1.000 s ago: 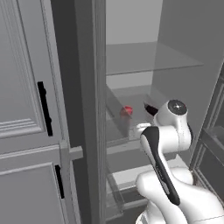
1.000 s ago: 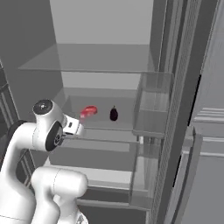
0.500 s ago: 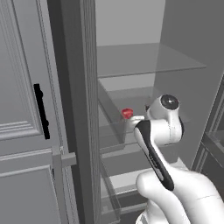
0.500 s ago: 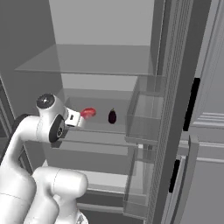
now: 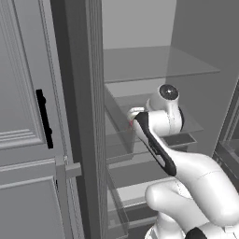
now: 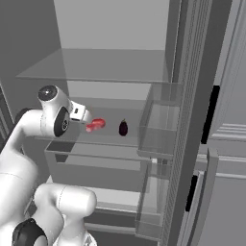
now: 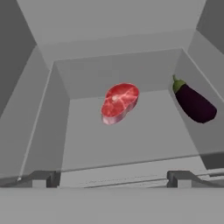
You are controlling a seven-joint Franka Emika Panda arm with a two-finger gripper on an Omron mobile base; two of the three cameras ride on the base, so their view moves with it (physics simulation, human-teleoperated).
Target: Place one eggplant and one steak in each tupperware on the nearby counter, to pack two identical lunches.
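Steak (image 7: 119,102) and eggplant (image 7: 194,103) lie apart on a fridge shelf (image 7: 131,140). The hand (image 7: 111,177), spread wide and empty, faces the steak, likely the first pick.

- You are looking into an open fridge (image 5: 154,51) past the edge of its grey door (image 5: 77,116), which stands upright from 12 to 6 o'clock just left of centre.
- At 9 o'clock is a grey panelled cabinet front (image 5: 21,116) with a black handle (image 5: 44,119) set upright on it.
- The white arm (image 5: 186,172) rises from 5 o'clock and bends toward the fridge; its round wrist joint (image 5: 168,93) sits just right of centre.
- A clear glass shelf (image 5: 158,63) spans the interior at 1 o'clock, above the wrist.
- A small speck of red (image 5: 131,123) peeks out beside the arm's dark band, near centre; you cannot tell what it is.
- A pale drawer front (image 5: 135,191) lies low, toward 6 o'clock.
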